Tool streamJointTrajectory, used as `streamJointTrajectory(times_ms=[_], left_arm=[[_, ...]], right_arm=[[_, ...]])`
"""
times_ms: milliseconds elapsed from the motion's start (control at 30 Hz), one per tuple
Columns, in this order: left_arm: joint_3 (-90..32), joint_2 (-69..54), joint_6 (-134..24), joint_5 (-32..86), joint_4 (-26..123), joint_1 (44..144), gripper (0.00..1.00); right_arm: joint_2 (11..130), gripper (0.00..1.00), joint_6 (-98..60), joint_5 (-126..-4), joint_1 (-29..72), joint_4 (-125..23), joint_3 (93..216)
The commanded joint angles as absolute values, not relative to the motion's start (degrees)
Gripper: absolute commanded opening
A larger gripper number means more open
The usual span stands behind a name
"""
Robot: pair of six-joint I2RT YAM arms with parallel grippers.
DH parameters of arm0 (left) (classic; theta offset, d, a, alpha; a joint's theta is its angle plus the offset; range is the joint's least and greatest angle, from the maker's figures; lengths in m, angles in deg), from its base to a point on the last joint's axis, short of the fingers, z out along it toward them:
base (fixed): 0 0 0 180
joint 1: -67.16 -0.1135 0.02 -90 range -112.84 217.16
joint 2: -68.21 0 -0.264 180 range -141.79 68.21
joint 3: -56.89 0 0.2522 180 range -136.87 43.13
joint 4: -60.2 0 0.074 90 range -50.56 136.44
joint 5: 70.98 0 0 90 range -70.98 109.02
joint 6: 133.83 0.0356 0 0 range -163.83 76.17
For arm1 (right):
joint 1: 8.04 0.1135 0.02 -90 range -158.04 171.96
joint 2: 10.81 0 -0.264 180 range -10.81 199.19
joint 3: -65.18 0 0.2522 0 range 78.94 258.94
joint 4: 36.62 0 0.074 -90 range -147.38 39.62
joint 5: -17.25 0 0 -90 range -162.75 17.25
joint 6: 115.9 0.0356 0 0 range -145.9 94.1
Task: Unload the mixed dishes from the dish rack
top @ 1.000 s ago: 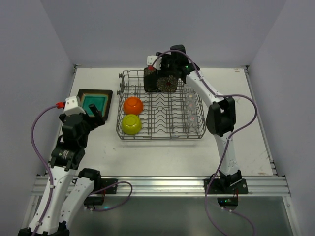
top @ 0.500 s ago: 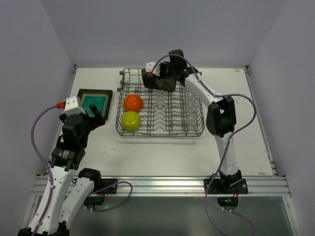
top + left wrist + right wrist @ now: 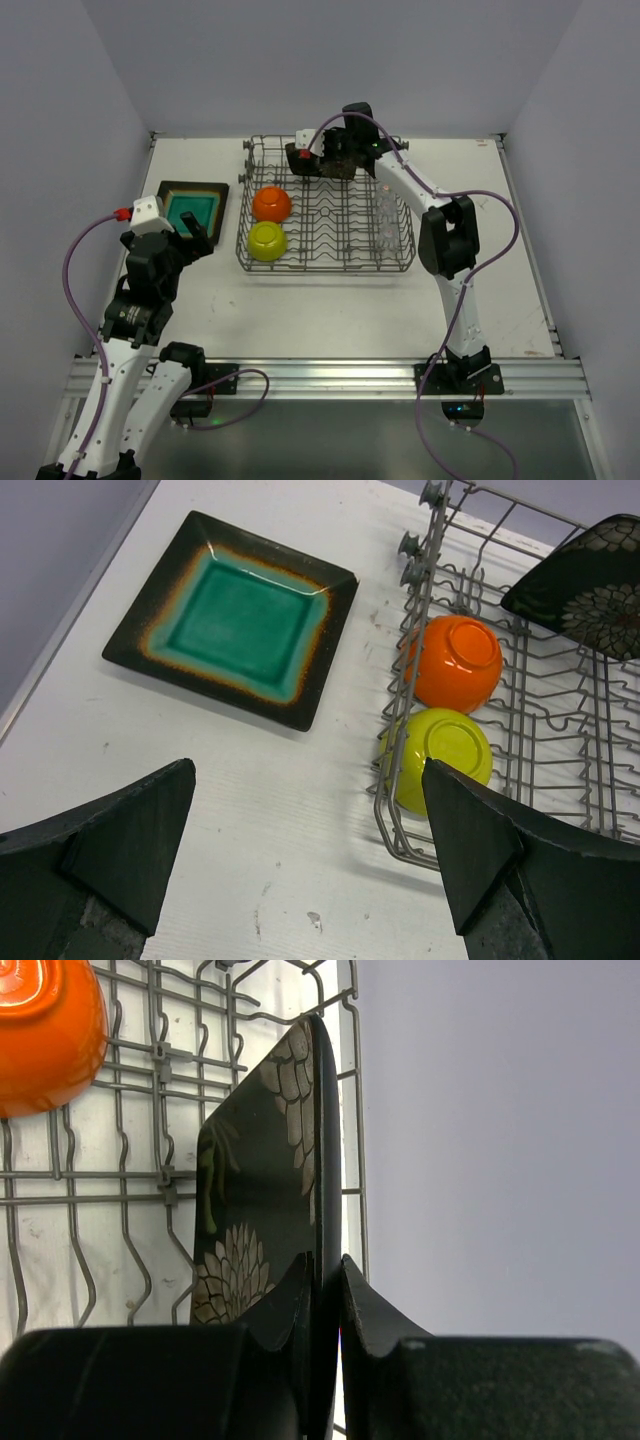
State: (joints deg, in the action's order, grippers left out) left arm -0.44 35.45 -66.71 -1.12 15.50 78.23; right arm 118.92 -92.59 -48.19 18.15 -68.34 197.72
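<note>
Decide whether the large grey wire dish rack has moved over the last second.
Yes. The dish rack slid slightly toward the far wall, judged against the unmoved teal-centred square plate.

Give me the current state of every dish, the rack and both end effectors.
Teal-centred plate: flat on table beside rack.
Flowered plate: held by its rim in rack.
Orange bowl: upside down in rack.
Yellow-green bowl: upside down in rack.
Glasses: in rack, right side.
Left end effector: open, empty.
Right end effector: shut on flowered plate.

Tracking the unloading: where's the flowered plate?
Top right in the left wrist view: the flowered plate is clamped in the right gripper at the rack's far side, beyond the orange bowl.
</note>
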Motion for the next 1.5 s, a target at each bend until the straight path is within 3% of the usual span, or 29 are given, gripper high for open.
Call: streamJointTrajectory(times_ms=[0, 1233, 1467], left_arm=[[-0.46, 36.04, -65.36, -1.9, 17.7, 78.76, 1.0], [-0.64, 36.48, -65.45, -2.43, 17.87, 78.85, 1.0], [-1.51, 35.6, -65.37, -1.02, 17.96, 78.85, 1.0]], right_arm=[[114.96, 0.0, -96.3, -47.79, 16.74, -64.71, 197.85], [98.89, 0.0, -80.04, -46.99, 16.65, -53.38, 190.65], [87.83, 0.0, -59.15, -50.33, 15.69, -43.74, 183.19]])
